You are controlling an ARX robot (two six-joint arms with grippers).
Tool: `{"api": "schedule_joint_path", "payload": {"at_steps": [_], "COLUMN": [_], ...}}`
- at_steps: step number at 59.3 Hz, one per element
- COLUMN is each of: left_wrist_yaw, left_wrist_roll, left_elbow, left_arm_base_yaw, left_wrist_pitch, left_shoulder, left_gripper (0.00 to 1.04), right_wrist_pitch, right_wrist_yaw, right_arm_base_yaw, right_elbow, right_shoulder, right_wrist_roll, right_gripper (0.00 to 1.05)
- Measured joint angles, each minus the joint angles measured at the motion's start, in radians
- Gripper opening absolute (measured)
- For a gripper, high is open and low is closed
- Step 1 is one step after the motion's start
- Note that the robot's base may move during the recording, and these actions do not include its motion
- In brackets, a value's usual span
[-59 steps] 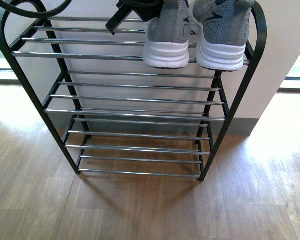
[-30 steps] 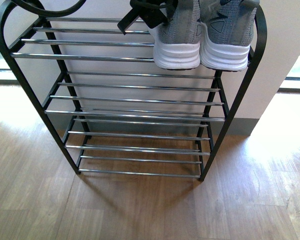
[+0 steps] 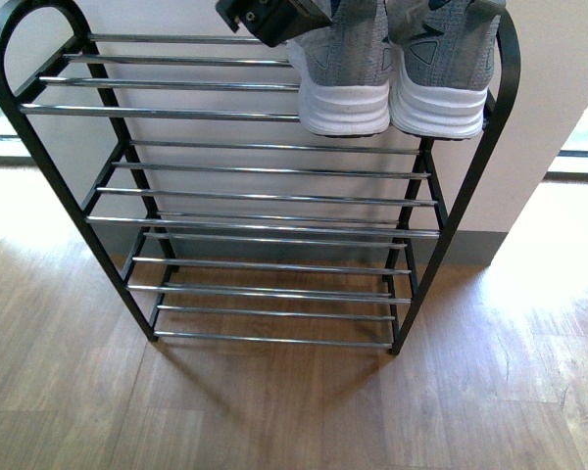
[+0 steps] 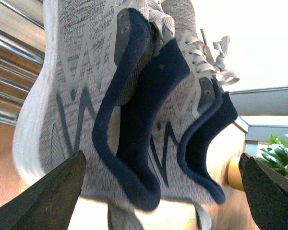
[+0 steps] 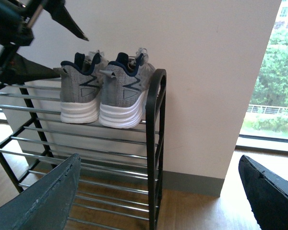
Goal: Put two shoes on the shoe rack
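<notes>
Wood-plank floor point(image 3: 274, 411) and pale wall frame the black metal shoe rack with chrome bars point(image 3: 176, 111). On its top tier, right end, stand the grey knit, white-soled left sneaker point(image 3: 345, 93) and right sneaker point(image 3: 441, 88), touching (heels toward you, long axes across the bars). Your left gripper point(image 4: 162, 158) is the nearer, jaws spread and empty just behind the heels, seemingly clear of them. Your right gripper point(image 5: 159, 160) hangs released, well apart. A second ago the sneakers stood apart, and that gap is now closed.

Rack point(image 3: 167, 84) top-left — apparently free
</notes>
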Motion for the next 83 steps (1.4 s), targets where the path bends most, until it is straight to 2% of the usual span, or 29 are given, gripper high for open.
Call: {"api": "schedule_joint_path", "payload": {"at_steps": [5, 8, 16, 20, 22, 25, 28, 32, 36, 39, 46, 52, 55, 70, 74, 83], "left_wrist_yaw": [-0.061, -0.150, -0.433, -0.520, -0.576, -0.602, -0.545, -0.403, -0.359, -0.337, -0.296, -0.258, -0.248, -0.187, -0.119, -0.102], "left_wrist_roll": [0.075, 0.153, 0.466, 0.580, 0.704, 0.768, 0.837, 0.928, 0.961, 0.978, 0.995, 0.999, 0.998, 1.003, 1.003, 1.003], "left_elbow": [-0.095, -0.159, -0.361, -0.449, -0.533, -0.582, -0.641, -0.799, -0.900, -0.964, -1.118, -1.191, -1.215, -1.355, -1.378, -1.419], "left_arm_base_yaw": [0.008, 0.016, 0.072, 0.109, 0.152, 0.175, 0.199, 0.230, 0.247, 0.265, 0.335, 0.358, 0.368, 0.435, 0.483, 0.521], "left_wrist_pitch": [-0.032, -0.044, 0.074, 0.140, 0.173, 0.175, 0.284, 0.608, 0.747, 0.805, 0.851, 0.858, 0.859, 0.819, 0.794, 0.727], "left_shoulder": [-0.105, -0.178, -0.377, -0.451, -0.525, -0.566, -0.594, -0.635, -0.673, -0.711, -0.821, -0.879, -0.903, -1.086, -1.133, -1.244], "left_gripper": [0.95, 0.95, 0.95, 0.95, 0.95, 0.95, 0.91, 0.75, 0.65, 0.56, 0.26, 0.07, 0.01, 0.01, 0.01, 0.01], "right_wrist_pitch": [0.000, 0.000, 0.000, 0.000, 0.000, 0.000, 0.000, 0.000, 0.000, 0.000, 0.000, 0.000, 0.000, 0.000, 0.000, 0.000], "right_wrist_yaw": [0.000, 0.000, 0.000, 0.000, 0.000, 0.000, -0.001, -0.001, 0.000, 0.000, 0.000, 0.000, 0.000, 0.000, 0.000, 0.000], "right_arm_base_yaw": [0.000, 0.000, 0.000, 0.000, 0.000, 0.000, 0.000, 0.000, 0.000, 0.000, 0.000, 0.000, 0.000, 0.000, 0.000, 0.000], "right_elbow": [0.000, 0.000, 0.000, 0.000, 0.000, 0.000, 0.000, 0.000, 0.000, 0.000, 0.000, 0.000, 0.000, 0.000, 0.000, 0.000], "right_shoulder": [0.000, 0.000, 0.000, 0.000, 0.000, 0.000, 0.000, 0.000, 0.000, 0.000, 0.000, 0.000, 0.000, 0.000, 0.000, 0.000], "right_wrist_roll": [0.000, 0.000, 0.000, 0.000, 0.000, 0.000, 0.000, 0.000, 0.000, 0.000, 0.000, 0.000, 0.000, 0.000, 0.000, 0.000], "right_gripper": [0.95, 0.95, 0.95, 0.95, 0.95, 0.95, 0.95, 0.95, 0.95, 0.95, 0.95, 0.95, 0.95, 0.95, 0.95, 0.95]}}
